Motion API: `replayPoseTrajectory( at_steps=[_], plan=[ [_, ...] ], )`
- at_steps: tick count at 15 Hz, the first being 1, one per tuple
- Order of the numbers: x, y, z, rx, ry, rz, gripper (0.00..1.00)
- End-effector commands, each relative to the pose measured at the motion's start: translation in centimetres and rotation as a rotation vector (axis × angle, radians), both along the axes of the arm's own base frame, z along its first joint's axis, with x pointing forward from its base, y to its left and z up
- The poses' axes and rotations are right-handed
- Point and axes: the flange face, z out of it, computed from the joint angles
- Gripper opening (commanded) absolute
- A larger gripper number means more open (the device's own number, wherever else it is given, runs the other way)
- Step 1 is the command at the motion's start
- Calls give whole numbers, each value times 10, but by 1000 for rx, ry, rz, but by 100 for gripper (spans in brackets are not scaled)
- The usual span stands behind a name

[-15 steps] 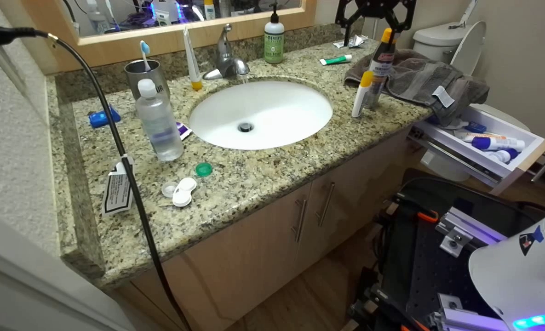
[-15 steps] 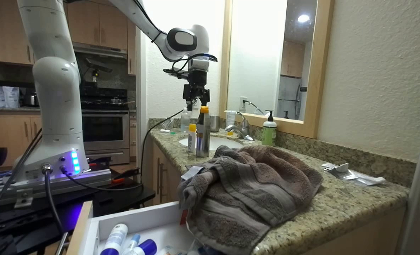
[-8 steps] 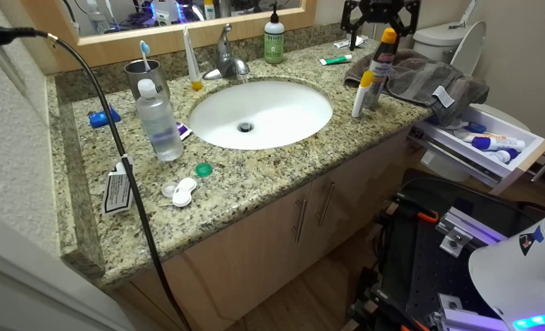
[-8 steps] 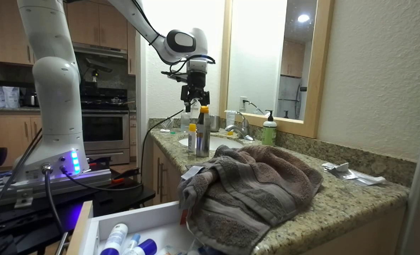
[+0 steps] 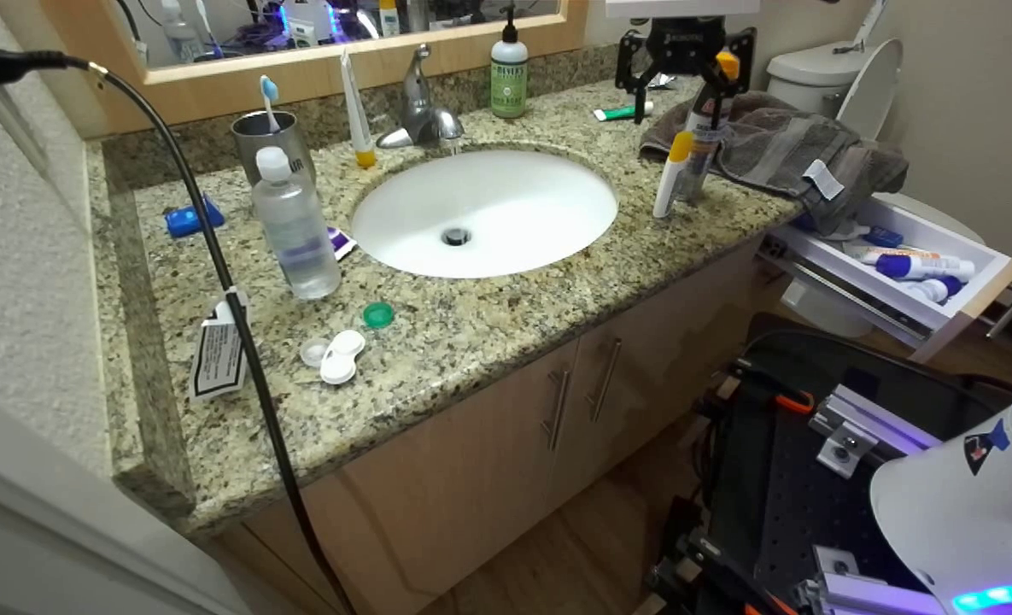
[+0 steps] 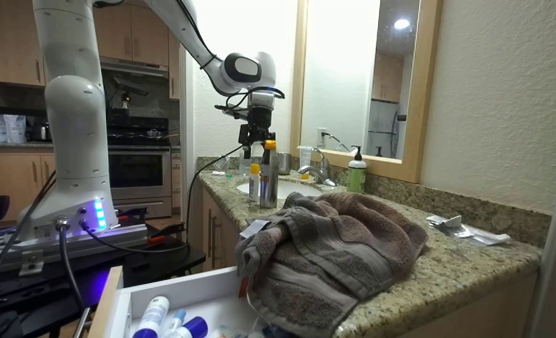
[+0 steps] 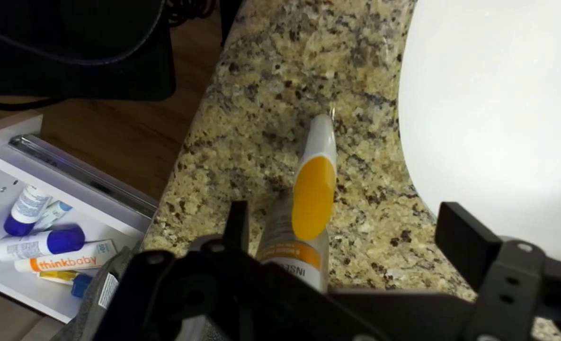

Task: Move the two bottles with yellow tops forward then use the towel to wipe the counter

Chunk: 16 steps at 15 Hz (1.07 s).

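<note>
Two bottles with yellow tops stand upright close together on the granite counter [image 5: 506, 320], right of the sink in an exterior view. The short white bottle [image 5: 669, 184] is nearer the sink. The tall grey spray bottle [image 5: 700, 158] stands beside it; both also show in an exterior view [image 6: 269, 183]. My gripper [image 5: 678, 115] is open and empty, with its fingertips around the height of the tall bottle's top. In the wrist view, both bottles show between the spread fingers [image 7: 467, 244], nearer the left one. The grey-brown towel [image 6: 334, 244] lies crumpled on the counter behind the tall bottle, partly over an open drawer.
The open drawer [image 6: 184, 287] sticks out under the towel and holds tubes and bottles. The white sink [image 5: 514, 205] lies beside the bottles. A faucet [image 5: 420, 111], a green soap bottle [image 5: 508, 81] and a green tube [image 5: 623, 112] are along the back.
My gripper has come down in an exterior view, and its fingers now overlap the tall bottle there. It stays open. The bottles and towel have not moved.
</note>
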Motion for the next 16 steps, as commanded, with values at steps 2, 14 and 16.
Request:
replayPoseTrajectory(
  at_steps=[2, 14, 16],
  plan=[
    [3, 0, -12, 0, 13, -8, 100],
    [4, -2, -33, 3, 63, -27, 90],
    [4, -6, -37, -1, 71, -35, 66]
  ],
)
